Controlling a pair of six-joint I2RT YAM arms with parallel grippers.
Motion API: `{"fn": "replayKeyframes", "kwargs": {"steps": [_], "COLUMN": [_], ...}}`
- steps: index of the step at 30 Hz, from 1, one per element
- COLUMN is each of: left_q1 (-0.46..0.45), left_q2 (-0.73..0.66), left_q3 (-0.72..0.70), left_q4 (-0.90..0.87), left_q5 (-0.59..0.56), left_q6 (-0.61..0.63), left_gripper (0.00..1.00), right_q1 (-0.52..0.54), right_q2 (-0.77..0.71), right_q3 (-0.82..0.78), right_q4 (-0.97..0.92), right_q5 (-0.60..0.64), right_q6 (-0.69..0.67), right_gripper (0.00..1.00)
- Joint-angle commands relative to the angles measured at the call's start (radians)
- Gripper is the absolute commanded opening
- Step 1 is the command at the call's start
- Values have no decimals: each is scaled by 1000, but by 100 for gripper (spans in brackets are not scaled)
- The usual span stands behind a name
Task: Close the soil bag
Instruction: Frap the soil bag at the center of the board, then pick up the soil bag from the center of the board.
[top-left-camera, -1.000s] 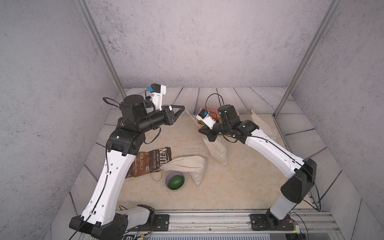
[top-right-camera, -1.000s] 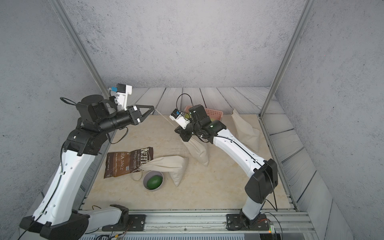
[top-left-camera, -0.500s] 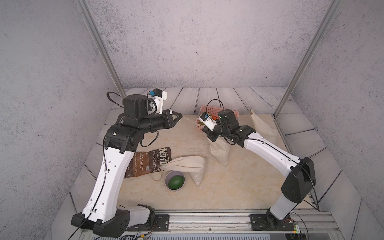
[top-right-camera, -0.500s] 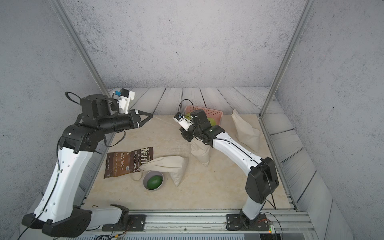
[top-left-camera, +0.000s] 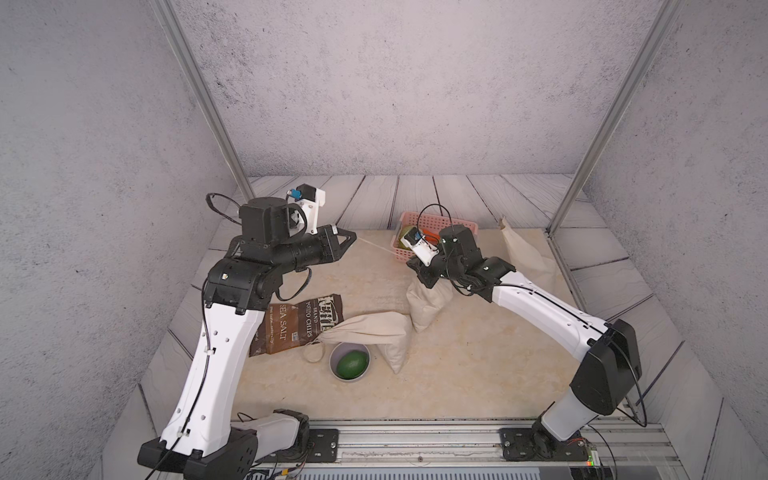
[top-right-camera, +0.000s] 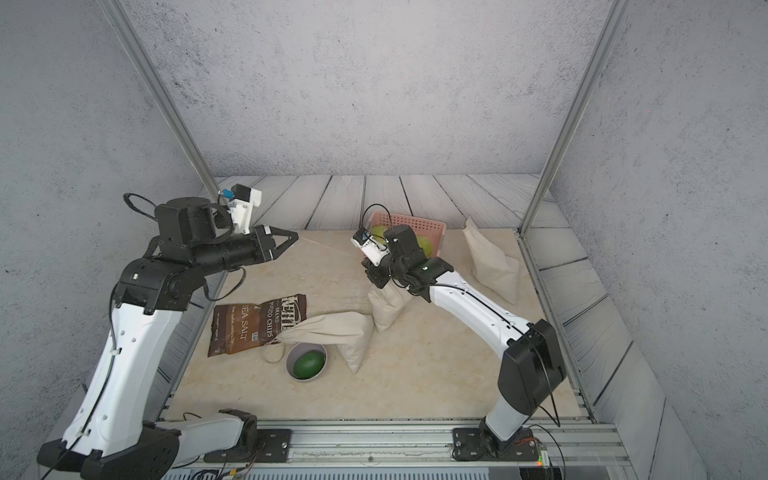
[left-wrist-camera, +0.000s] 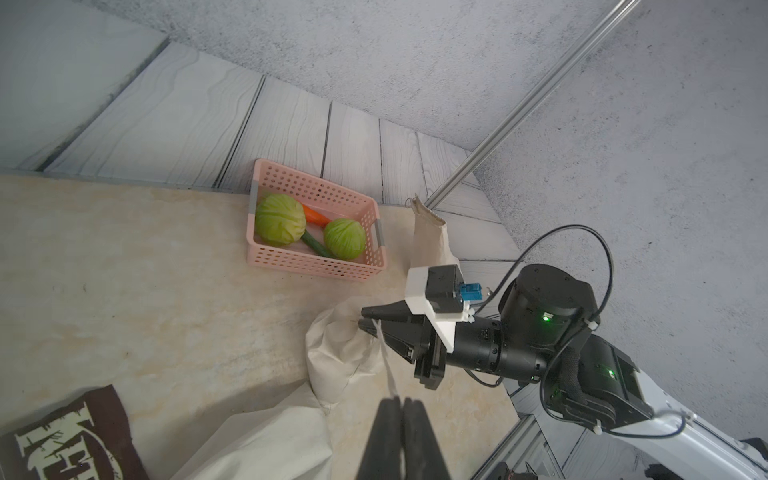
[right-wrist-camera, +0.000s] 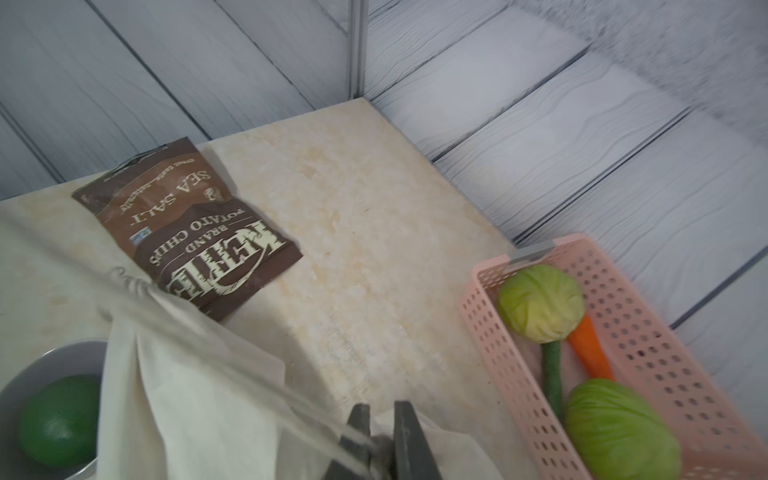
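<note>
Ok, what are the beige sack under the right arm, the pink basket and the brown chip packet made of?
Beige drawstring sack: woven cloth, probably cotton, matte, with soft creases.
Pink perforated basket: rigid moulded plastic, smooth, regular rows of holes.
Brown potato chip packet: thin printed film or coated paper, low sheen, crinkled; can't tell which.

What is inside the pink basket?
Two green cabbages, an orange carrot and a dark green cucumber. The cabbages cover parts of both; the basket floor beneath is hidden.
</note>
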Motion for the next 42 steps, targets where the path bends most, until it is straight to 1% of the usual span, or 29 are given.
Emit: {"fn": "replayKeyframes", "kwargs": {"steps": [1,3,6,9,11,13,15,20,22,25,26,28,29,30,31,33,35,37,39,40,42], "left_q1": [74,95,118,118,113,94,65,49,50,54,56,57,57,58,58,57,55,48,36,29,11], "left_q2": [-139,-143,-142,-118,-67,-9,47,136,165,194,201,204,204,204,200,181,148,93,27,-6,-64], "left_q3": [-43,-156,-364,-552,-643,-688,-720,-797,-813,-827,-832,-836,-837,-837,-837,-830,-822,-819,-816,-815,-809], "left_q4": [275,284,340,418,450,455,465,507,508,504,502,503,505,505,505,499,488,481,478,477,481], "left_q5": [-72,-119,-183,-226,-202,-197,-232,-339,-386,-451,-476,-492,-493,-495,-496,-500,-500,-504,-518,-526,-531], "left_q6": [-21,-39,-94,-130,-142,-146,-139,-178,-196,-225,-231,-231,-227,-224,-221,-204,-185,-164,-138,-123,-94], "left_gripper": [0,0,0,0,0,0,0,0,0,0,6,24,35,44,49,64,74,80,84,86,89], "right_q1": [-51,-50,-52,-64,-83,-107,-148,-283,-317,-368,-389,-414,-423,-429,-437,-452,-470,-492,-511,-518,-525], "right_q2": [27,-6,-52,-72,-82,-95,-108,-102,-77,-8,21,79,113,141,179,250,319,369,395,393,365], "right_q3": [-84,-77,-44,9,40,46,40,68,71,102,123,172,202,233,264,313,366,408,442,450,435], "right_q4": [-305,-296,-308,-357,-379,-373,-340,-295,-261,-225,-214,-215,-220,-223,-222,-218,-214,-216,-247,-261,-286], "right_q5": [61,-4,-51,-15,38,114,201,270,365,540,594,635,653,672,679,699,726,719,678,659,619], "right_q6": [55,53,37,14,6,-3,6,31,14,-6,-13,-30,-36,-40,-45,-54,-60,-66,-72,-76,-94], "right_gripper": [16,20,28,37,43,50,58,72,77,82,83,86,87,87,87,87,86,80,70,62,36]}}
